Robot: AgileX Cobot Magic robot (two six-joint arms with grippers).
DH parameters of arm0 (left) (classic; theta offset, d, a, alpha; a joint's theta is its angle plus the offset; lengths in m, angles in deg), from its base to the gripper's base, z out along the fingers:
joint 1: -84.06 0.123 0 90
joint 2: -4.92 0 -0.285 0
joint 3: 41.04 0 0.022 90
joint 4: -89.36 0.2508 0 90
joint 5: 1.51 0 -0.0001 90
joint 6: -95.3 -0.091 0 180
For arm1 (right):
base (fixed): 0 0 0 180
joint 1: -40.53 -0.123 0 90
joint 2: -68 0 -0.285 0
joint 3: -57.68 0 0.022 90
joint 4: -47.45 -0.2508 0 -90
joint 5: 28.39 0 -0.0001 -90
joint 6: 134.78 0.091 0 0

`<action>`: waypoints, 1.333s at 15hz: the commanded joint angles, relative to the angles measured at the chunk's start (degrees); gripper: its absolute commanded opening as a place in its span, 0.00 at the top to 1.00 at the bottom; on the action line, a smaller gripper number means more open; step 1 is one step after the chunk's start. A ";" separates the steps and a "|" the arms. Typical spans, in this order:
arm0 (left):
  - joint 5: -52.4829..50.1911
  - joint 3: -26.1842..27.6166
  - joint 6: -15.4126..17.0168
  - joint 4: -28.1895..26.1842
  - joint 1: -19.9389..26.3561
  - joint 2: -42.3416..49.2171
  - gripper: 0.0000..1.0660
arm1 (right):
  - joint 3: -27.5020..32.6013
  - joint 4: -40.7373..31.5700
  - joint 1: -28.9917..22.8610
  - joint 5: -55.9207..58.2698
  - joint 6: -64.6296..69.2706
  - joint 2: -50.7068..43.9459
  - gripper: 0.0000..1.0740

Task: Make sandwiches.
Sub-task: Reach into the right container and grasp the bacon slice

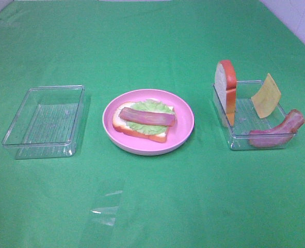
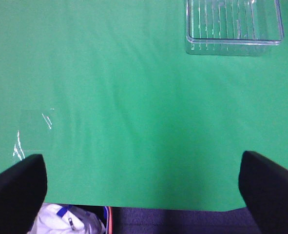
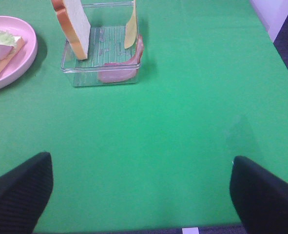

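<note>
The left gripper (image 2: 141, 163) hangs over the green cloth (image 1: 152, 41), fingers spread wide with nothing between them. An empty clear tray (image 2: 234, 39) lies well ahead of it. Mid-table sits a pink plate (image 1: 186, 121) carrying the sandwich (image 1: 144, 123): a bread slice (image 1: 137, 133) lying flat, lettuce (image 1: 155, 107) on it, and one bacon strip (image 1: 148, 117) across the top. To the right, a second tray (image 1: 245, 114) holds a loose slice (image 1: 226, 82) standing on edge by its left wall, a cheese square (image 1: 266, 96) leaning at the far side, and another strip (image 1: 278, 129) draped over the near right corner. The right gripper (image 3: 140, 163) is likewise wide open and empty, well short of that tray.
</note>
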 commanded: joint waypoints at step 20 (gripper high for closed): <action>1.43 -3.04 -2.06 -3.38 0.23 25.73 0.06 | 0.06 -0.34 0.23 -0.06 -0.29 -0.92 0.10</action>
